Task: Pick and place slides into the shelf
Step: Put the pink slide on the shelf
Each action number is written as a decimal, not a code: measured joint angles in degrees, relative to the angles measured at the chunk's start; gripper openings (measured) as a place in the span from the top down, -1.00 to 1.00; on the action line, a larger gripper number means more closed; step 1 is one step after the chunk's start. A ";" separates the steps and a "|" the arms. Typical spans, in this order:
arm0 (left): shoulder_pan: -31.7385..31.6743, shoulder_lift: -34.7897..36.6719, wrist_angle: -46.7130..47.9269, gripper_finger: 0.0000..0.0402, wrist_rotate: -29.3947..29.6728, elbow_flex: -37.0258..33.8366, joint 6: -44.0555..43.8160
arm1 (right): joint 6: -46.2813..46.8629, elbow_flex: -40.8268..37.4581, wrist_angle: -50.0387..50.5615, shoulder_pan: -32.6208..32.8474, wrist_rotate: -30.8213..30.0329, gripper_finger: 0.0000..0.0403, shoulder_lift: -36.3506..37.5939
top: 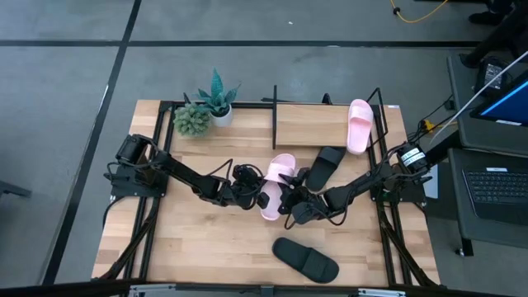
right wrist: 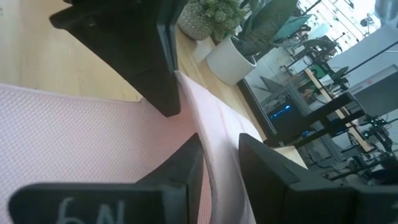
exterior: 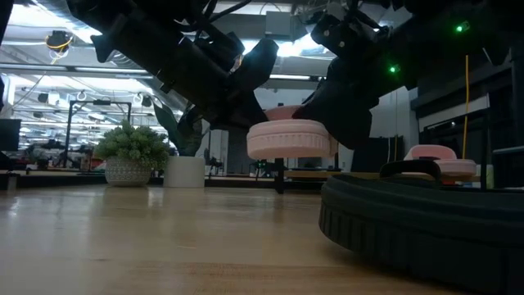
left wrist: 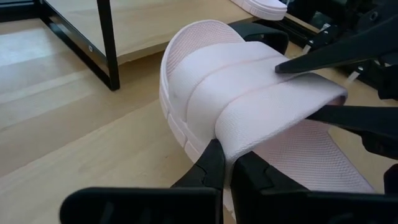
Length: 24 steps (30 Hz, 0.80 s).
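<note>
We see the left gripper (top: 257, 193) with fingers clenched on the strap of a pink slide (top: 276, 186) mid-tabletop (top: 206, 247), while the right gripper (top: 290, 200) fingers are part open around that strap's opposite edge; it appears lifted, in front of the shelf (top: 313, 125).

light wood table (top: 198, 247), black slide (top: 306, 258) lying near its front edge, another black slide (top: 324, 165) by the shelf (top: 313, 124), pink slide (top: 359, 124) on the shelf board, two potted plants (top: 206, 111) at the back
</note>
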State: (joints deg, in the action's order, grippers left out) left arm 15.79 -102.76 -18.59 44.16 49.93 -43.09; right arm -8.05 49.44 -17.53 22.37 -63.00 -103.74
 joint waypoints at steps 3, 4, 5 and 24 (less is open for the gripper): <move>0.00 0.00 0.00 0.99 -0.04 0.00 0.00 | 0.04 0.01 0.01 -0.02 -0.13 0.50 0.00; 0.00 0.00 0.00 0.99 -0.08 0.00 0.01 | 0.05 0.01 0.01 -0.02 -0.17 0.53 0.00; 0.00 0.00 0.00 0.99 -0.14 0.00 0.10 | 0.03 0.01 0.02 -0.02 -0.17 0.56 0.00; 0.16 0.02 -0.48 0.72 -0.49 -0.07 3.90 | -0.15 -0.09 0.29 -0.11 0.57 0.92 -0.09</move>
State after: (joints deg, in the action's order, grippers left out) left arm 15.95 -102.74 -19.07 43.67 49.87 -39.19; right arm -8.21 49.35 -17.23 22.26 -62.43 -103.83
